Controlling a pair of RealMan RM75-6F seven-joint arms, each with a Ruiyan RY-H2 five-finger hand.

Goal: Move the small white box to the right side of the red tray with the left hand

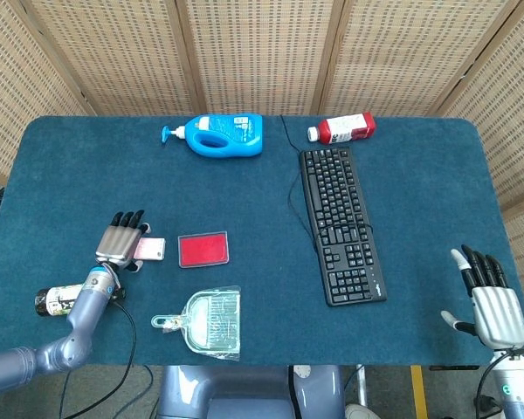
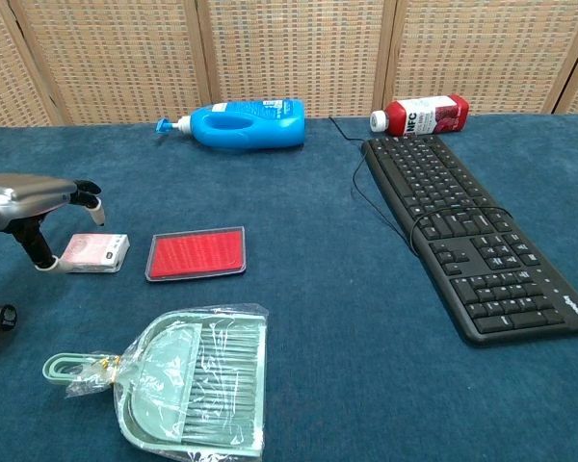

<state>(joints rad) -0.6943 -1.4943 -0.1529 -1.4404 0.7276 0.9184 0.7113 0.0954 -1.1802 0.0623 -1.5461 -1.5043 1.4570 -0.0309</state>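
Observation:
The small white box [image 1: 151, 249] [image 2: 96, 252] lies flat on the blue cloth just left of the red tray [image 1: 203, 249] [image 2: 197, 253]. My left hand [image 1: 122, 243] [image 2: 39, 199] hovers over the box's left end with fingers spread above it and the thumb down by its left edge; it holds nothing. My right hand [image 1: 490, 305] rests open at the table's front right corner, far from both objects, and shows only in the head view.
A green dustpan in plastic wrap [image 1: 205, 323] [image 2: 188, 387] lies in front of the tray. A blue detergent bottle [image 1: 220, 134], a red bottle [image 1: 343, 128] and a black keyboard [image 1: 339, 221] sit further back and right. A dark small bottle [image 1: 57, 300] lies by my left forearm.

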